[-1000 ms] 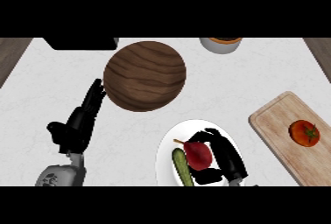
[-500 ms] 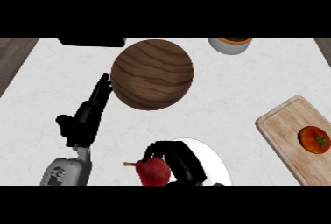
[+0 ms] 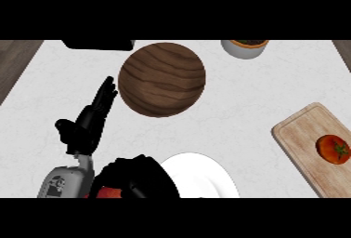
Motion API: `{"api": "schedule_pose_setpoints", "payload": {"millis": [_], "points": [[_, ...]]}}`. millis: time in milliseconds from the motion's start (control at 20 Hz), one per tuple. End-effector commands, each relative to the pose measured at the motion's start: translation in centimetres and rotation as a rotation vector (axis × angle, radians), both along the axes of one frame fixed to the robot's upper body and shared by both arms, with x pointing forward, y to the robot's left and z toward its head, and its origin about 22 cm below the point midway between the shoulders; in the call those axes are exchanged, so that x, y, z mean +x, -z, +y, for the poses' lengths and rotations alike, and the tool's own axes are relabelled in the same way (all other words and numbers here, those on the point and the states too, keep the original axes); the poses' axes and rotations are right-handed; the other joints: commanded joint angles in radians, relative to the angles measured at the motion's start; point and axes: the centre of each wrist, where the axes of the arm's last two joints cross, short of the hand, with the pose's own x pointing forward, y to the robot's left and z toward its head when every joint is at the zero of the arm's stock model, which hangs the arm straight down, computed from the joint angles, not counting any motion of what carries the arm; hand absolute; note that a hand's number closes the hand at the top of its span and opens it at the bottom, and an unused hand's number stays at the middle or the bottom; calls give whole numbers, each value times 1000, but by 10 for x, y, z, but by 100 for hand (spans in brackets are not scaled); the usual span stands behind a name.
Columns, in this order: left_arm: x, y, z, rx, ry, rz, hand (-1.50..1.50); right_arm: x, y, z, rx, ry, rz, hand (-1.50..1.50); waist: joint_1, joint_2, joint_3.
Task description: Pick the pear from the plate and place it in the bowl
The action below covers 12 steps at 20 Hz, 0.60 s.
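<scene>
Right robot hand (image 3: 140, 179) at bottom, curled round red pear (image 3: 108, 192); could slip out before reaching wooden bowl (image 3: 162, 79).

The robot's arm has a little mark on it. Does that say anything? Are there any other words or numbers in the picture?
Left grey forearm: a small dark mark, too blurred to read.
Wooden bowl, white plate, cutting board, tomato, cup: no words, numbers or signs on them.
Nothing can be read.
</scene>
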Motion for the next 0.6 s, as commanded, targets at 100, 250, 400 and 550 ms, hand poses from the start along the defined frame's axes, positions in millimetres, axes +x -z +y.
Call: {"api": "schedule_pose_setpoints", "payload": {"millis": [100,250,400,550], "points": [[5,-3,-10,-1,-18,6,0,0,-70,26,36,60,-151,150,-15,-5,-2],[-9,23,-7,-4,-11,27,0,-4,-92,35,-23,127,-161,150,-24,-8,-3],[-8,17,-9,-8,-14,14,0,7,-132,46,-58,178,-149,150,-22,-6,-2],[1,14,3,5,-34,9,0,9,-154,57,-35,215,-138,150,-24,-3,-2]]}}
